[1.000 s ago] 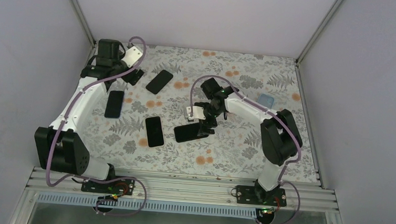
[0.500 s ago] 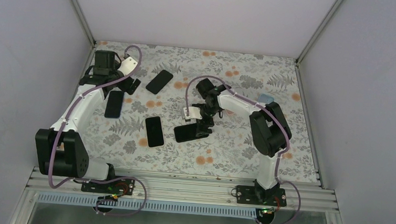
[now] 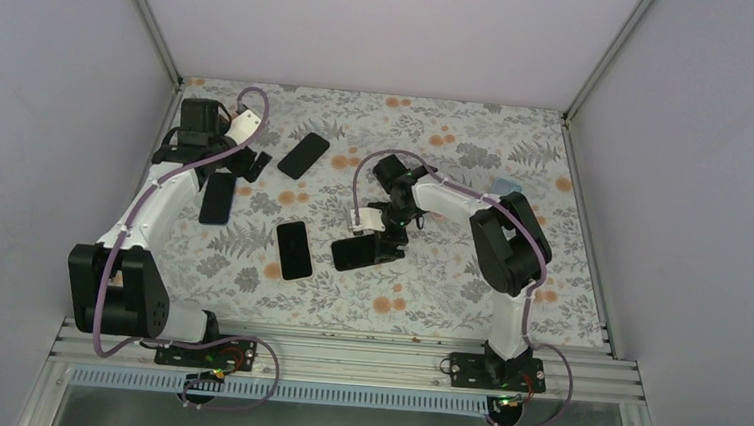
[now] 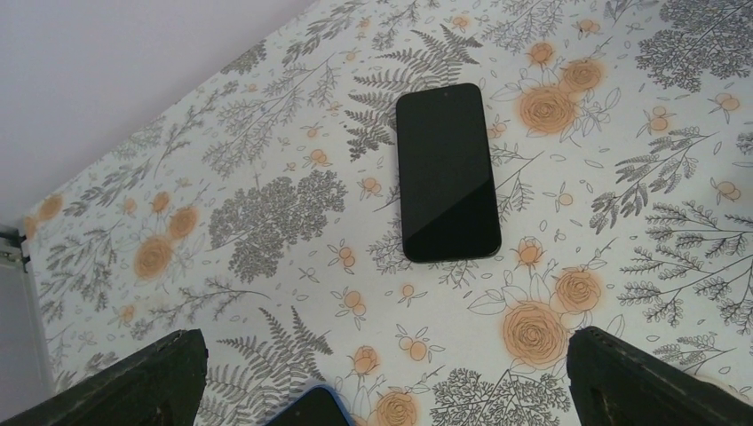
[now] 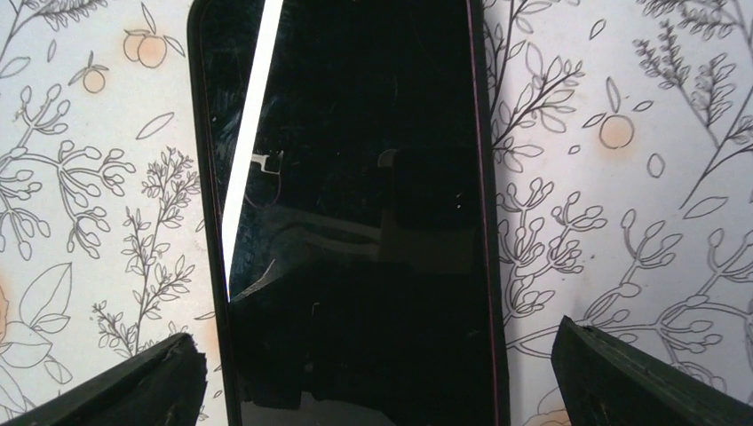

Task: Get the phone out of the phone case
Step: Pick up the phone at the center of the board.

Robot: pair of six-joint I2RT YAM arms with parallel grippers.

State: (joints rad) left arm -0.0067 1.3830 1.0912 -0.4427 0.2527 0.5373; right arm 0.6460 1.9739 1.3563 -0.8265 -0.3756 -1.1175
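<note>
The worktop (image 3: 427,307) is covered with a matt white cloth printed with grey ferns and orange blossoms. Near its middle lies the phone (image 3: 362,254), a glossy black slab with rounded corners, flat, screen up and skewed to the worktop's edges. A thin, duller dark rim (image 5: 206,222) runs round the glass; I cannot tell for sure whether this is the case. The right claw (image 3: 383,236) hangs just over the phone with its jaws spread wide, a blunt black finger (image 5: 133,390) on either side, gripping nothing. The screen mirrors the claw and a bright strip of light.

The left claw (image 3: 246,160) is near the far left corner, its jaws likewise wide apart and holding nothing. Its wrist view shows another black phone (image 4: 447,173) lying flat. At the bottom edge, between the fingers, is the rounded corner of a blue-rimmed phone (image 4: 306,408). A further black phone (image 3: 293,249) lies just left of the middle one. A pale blue rounded object (image 3: 505,190) sits towards the right edge, half hidden by the right arm.
</note>
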